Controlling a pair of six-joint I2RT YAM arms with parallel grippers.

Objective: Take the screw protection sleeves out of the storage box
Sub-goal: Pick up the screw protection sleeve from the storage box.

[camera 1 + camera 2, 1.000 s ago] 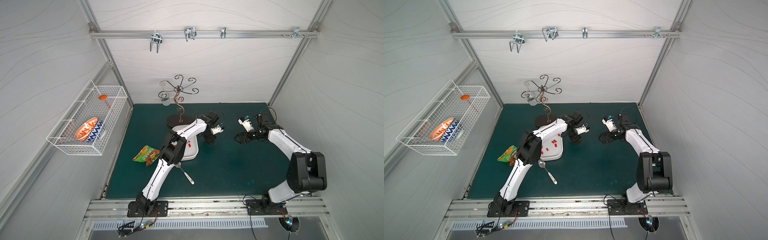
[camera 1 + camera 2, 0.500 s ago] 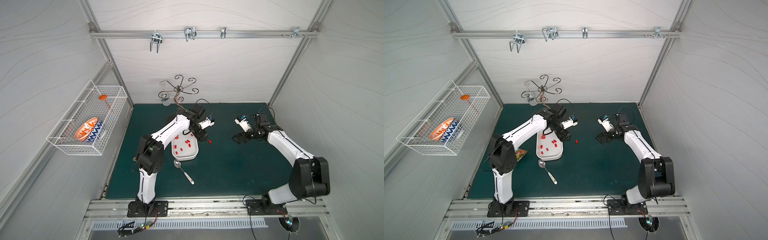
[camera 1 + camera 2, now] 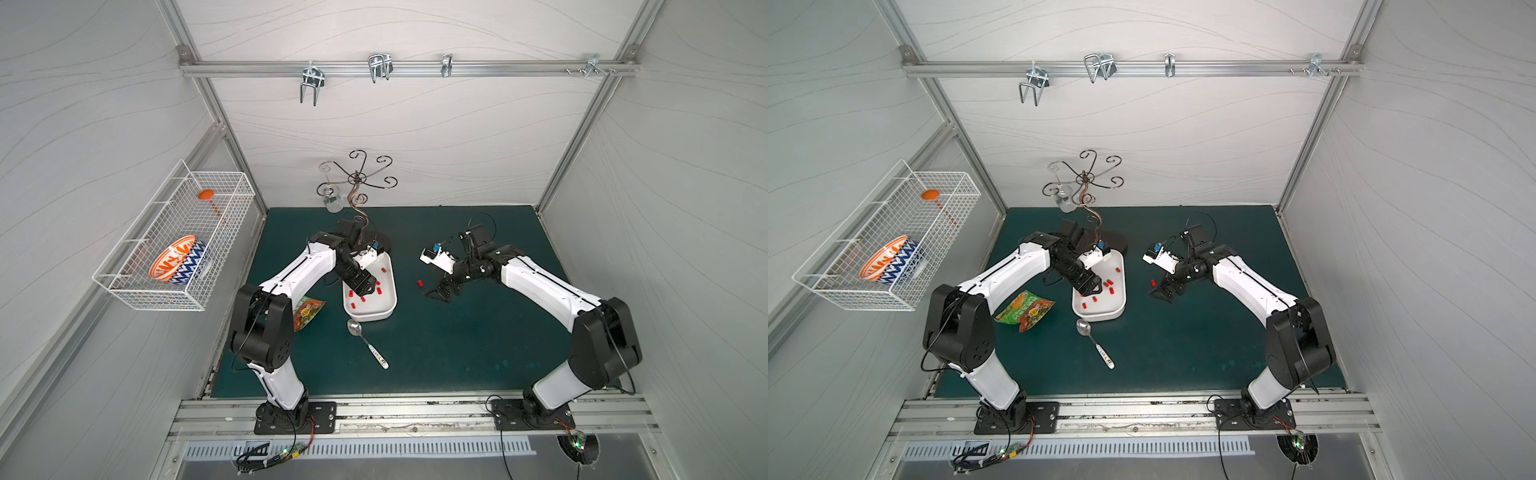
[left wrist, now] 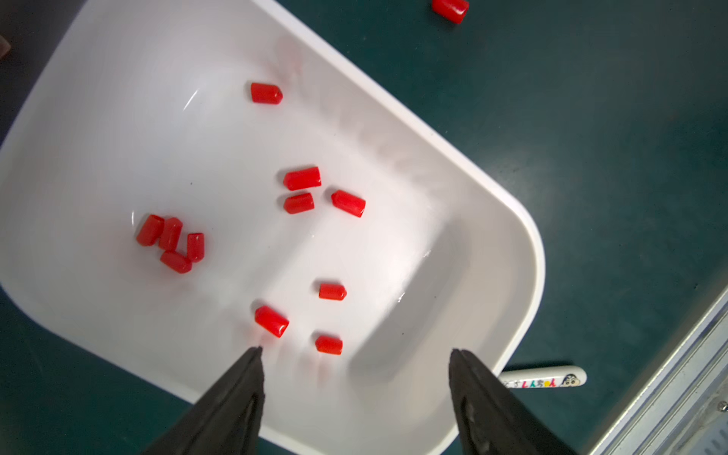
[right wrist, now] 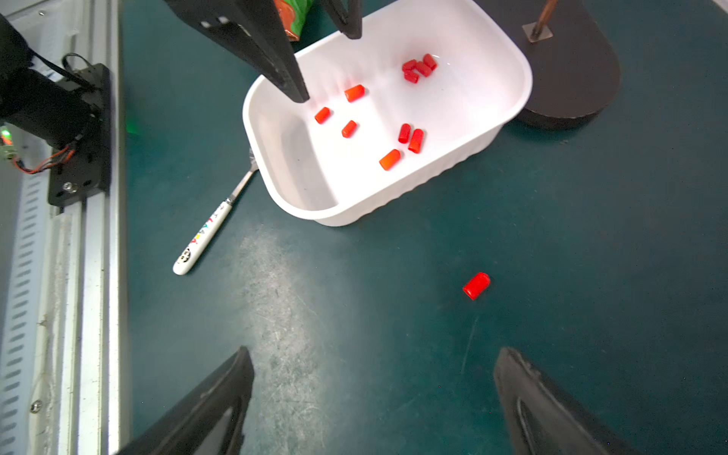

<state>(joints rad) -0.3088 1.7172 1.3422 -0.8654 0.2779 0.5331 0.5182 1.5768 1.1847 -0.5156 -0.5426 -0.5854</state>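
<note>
While screw protection sleeves point(image 4: 302, 178) lie in storage box point(image 4: 118, 118) | left pincer point(image 4: 354, 350) spread, empty | right pincer point(image 5: 372, 350) spread, empty

My left hand point(image 4: 355, 350) was black-tipped; the screw protection sleeves point(image 4: 302, 178) were bright red, the storage box point(image 4: 118, 118) plain white, the tabletop point(image 4: 591, 157) dark green, the bowl point(image 3: 176, 264) orange-and-blue zigzagged.

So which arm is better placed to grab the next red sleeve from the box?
Left. The left gripper, open, hangs over the storage box with sleeves just ahead. The right gripper, open, sits over the mat beside the one sleeve already out.
</note>
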